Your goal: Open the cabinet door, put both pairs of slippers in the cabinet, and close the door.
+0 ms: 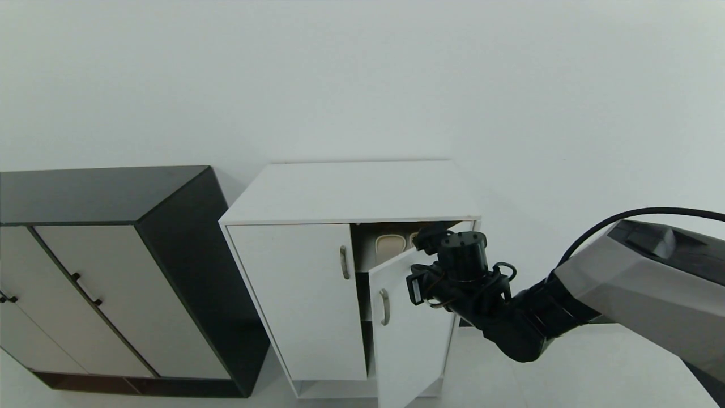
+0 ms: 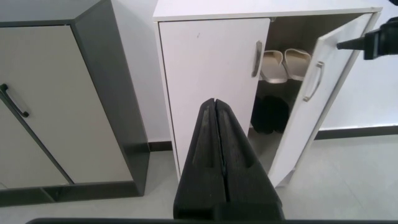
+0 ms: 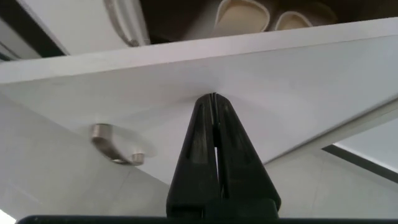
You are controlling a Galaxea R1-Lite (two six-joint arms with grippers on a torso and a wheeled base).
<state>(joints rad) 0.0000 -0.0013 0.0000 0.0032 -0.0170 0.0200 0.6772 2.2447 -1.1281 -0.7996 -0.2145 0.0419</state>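
Plain white wall [image 1: 362,68] backs smooth boxy cabinet [image 1: 351,190], door [image 1: 408,340] ajar.

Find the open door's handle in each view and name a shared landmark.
Head: handle on the ajar door, below the slippers.
Left wrist: handle on the door, beside the slippers.
Right wrist: handle on the door face, across its edge from the slippers.
Landmark: the beige slippers.

plain white wall [image 1: 362,68]; pale floor [image 2: 348,186]; black cabinet [image 1: 181,266], beige doors, black handles, against wall.
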